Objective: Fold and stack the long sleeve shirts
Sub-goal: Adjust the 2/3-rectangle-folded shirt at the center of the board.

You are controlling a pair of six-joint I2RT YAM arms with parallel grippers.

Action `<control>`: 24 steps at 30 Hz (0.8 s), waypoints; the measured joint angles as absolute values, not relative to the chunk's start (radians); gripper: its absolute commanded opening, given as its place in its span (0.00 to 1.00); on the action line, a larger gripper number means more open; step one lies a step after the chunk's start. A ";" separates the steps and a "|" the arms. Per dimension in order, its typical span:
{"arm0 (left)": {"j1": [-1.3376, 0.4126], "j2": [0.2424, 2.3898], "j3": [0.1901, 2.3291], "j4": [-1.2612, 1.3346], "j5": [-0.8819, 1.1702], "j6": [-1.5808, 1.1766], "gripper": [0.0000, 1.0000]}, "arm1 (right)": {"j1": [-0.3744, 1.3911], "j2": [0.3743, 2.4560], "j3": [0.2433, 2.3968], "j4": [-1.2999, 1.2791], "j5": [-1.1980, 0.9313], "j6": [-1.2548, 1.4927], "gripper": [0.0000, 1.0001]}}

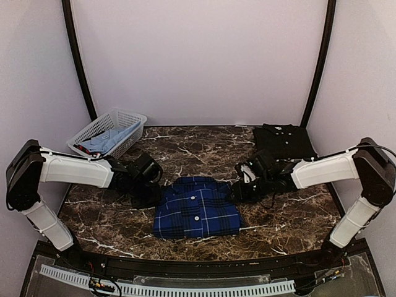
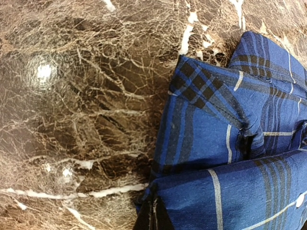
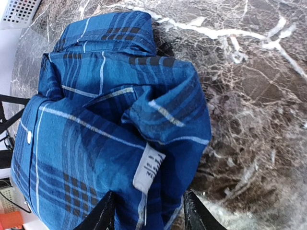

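Observation:
The blue plaid shirt (image 1: 197, 207) lies folded, buttons up, in the middle of the table. The black shirt (image 1: 283, 141) lies folded at the back right. My left gripper (image 1: 154, 185) sits at the plaid shirt's left edge. In the left wrist view its fingertips (image 2: 152, 215) are shut, with the hem of the plaid shirt (image 2: 230, 143) pinched at their tips. My right gripper (image 1: 238, 185) is at the shirt's right edge. In the right wrist view it (image 3: 149, 215) stands open, and a fold of plaid shirt (image 3: 96, 120) with a white label lies loose between its fingers (image 3: 103, 213).
A white lattice basket (image 1: 127, 117) holding light cloth stands at the back left, partly off the marble table (image 1: 291, 216). White walls close in the back and both sides. Bare marble shows beside the plaid shirt (image 2: 72, 120) (image 3: 259, 96).

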State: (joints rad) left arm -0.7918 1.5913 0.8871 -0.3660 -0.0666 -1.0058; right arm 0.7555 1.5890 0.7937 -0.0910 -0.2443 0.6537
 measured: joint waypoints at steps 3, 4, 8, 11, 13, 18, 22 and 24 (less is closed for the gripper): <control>-0.792 1.593 0.887 -0.364 -0.065 -1.006 0.00 | 0.745 1.620 0.788 -0.032 -0.282 0.678 0.45; -0.792 1.594 0.887 -0.364 -0.065 -1.006 0.00 | 0.743 1.625 0.787 -0.017 -0.290 0.687 0.43; -0.792 1.597 0.888 -0.362 -0.064 -1.005 0.00 | 0.738 1.640 0.787 0.043 -0.308 0.710 0.38; -0.792 1.606 0.893 -0.361 -0.064 -1.005 0.00 | 0.732 1.660 0.788 0.079 -0.320 0.722 0.33; -0.792 1.610 0.897 -0.361 -0.063 -1.002 0.00 | 0.730 1.678 0.790 0.092 -0.323 0.726 0.27; -0.792 1.612 0.915 -0.363 -0.064 -0.992 0.00 | 0.730 1.702 0.809 0.096 -0.319 0.718 0.01; -0.792 1.607 0.943 -0.373 -0.068 -0.979 0.00 | 0.740 1.674 0.837 0.058 -0.281 0.690 0.00; -0.792 1.592 0.952 -0.379 -0.072 -0.971 0.00 | 0.752 1.636 0.849 0.030 -0.246 0.669 0.00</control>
